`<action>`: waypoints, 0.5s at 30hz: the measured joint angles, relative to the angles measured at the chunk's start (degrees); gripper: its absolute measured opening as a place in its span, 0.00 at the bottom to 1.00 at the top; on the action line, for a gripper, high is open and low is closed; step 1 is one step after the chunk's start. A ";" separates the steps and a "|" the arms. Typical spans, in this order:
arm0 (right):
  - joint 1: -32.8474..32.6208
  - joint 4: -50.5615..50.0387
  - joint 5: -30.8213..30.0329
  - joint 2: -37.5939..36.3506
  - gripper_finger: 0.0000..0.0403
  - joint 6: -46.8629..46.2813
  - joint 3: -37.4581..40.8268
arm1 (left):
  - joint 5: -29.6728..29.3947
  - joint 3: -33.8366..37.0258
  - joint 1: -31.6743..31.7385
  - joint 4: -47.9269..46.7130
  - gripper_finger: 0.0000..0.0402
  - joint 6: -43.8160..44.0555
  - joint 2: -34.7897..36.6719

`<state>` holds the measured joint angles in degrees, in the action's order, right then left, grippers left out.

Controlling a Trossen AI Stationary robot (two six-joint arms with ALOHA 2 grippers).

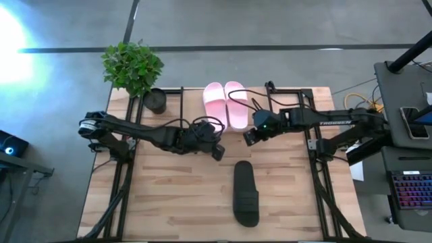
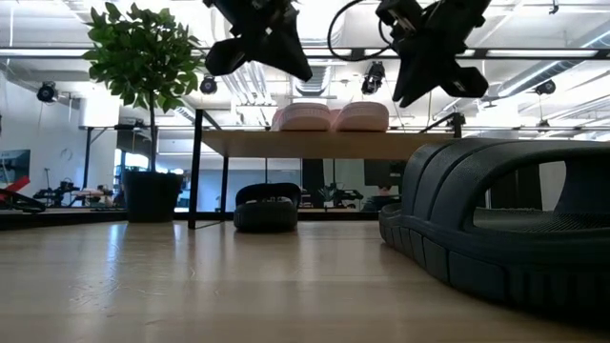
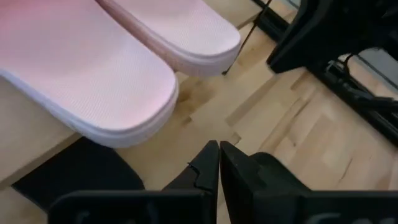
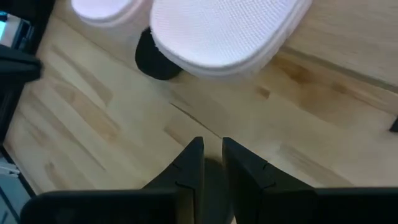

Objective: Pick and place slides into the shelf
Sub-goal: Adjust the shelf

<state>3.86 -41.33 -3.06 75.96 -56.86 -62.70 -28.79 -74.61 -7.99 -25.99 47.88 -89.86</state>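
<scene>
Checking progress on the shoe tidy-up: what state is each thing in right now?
pink slides: both on top of the shelf, side by side.
black slide on the table: lying loose, not shelved.
second black slide: under the shelf's top.
shelf: upright, pink pair on top.
left gripper: shut, empty, above the table.
right gripper: nearly closed, holding nothing.
potted plant: upright at the table's corner.

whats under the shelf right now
One black slide lies on the table under the shelf, below the pink pair. From above the plank and pink slides cover it, so only the low view shows it whole.
</scene>
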 joint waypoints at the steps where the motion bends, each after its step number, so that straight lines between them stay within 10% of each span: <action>1: 0.00 0.07 -0.14 -0.06 0.13 0.02 -0.29 | 0.00 0.20 0.00 -0.01 0.00 -0.04 -0.02; 15: -0.51 -0.26 -3.60 -0.15 0.13 0.15 -2.28 | -2.30 0.26 2.15 1.40 0.00 -0.19 -5.33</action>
<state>3.34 -41.59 -6.66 75.81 -56.71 -64.98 -31.10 -74.35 -5.84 -24.59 47.69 -95.20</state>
